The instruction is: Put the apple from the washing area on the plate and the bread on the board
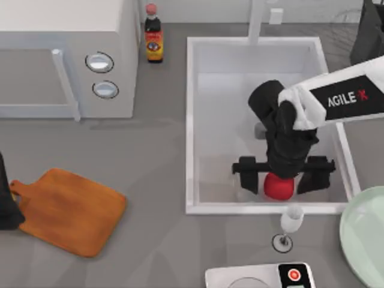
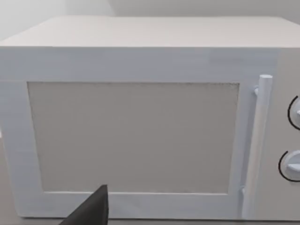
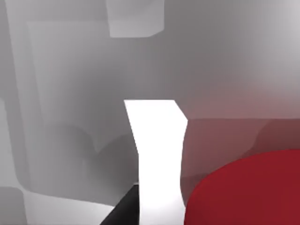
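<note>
Right gripper (image 1: 281, 180) in the washing area (image 1: 191, 120), fingers spread wide astride the apple (image 1: 279, 187); an off-centre close could roll it away.

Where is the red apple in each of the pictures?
Top view: the apple sits in the sink, near its front wall, under the right gripper, between its spread fingers.
Left wrist view: the apple is not in it; the microwave faces the camera.
Right wrist view: the apple is big and close, beside a white finger.
Shared landmark: the sink's pale walls.
</note>
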You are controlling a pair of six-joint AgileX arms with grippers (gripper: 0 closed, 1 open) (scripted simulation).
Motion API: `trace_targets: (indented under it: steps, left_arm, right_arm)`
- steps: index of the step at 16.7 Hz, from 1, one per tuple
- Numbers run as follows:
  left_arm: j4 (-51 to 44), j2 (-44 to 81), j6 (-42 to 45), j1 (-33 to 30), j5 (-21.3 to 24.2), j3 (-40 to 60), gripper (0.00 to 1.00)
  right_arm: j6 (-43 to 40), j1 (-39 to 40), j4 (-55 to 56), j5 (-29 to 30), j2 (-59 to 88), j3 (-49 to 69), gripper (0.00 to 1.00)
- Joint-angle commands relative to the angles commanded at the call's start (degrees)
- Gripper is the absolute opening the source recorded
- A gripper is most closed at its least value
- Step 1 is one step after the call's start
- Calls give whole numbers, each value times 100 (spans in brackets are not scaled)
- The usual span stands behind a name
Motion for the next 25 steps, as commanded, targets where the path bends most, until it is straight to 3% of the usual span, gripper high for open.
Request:
trace_targets:
  steps: [4,5,15,21,25]
  left_arm:
    - [0,0,0,0,0,0,100]
    - [0,0,0,0,0,0,100]
    - [0,0,0,0,0,0,100]
    - [0,0,0,0,0,0,100]
    - [0,0,0,0,0,0,100]
  right_arm:
    - [0,0,0,0,0,0,2]
    - [0,0,0,0,0,0,0]
    - [-65,-10,-300,123,-427,147,0]
    - [-76,-11,-1688,114,-1191,673,0]
    - [-85,-17,-2002,112,-1447,814,0]
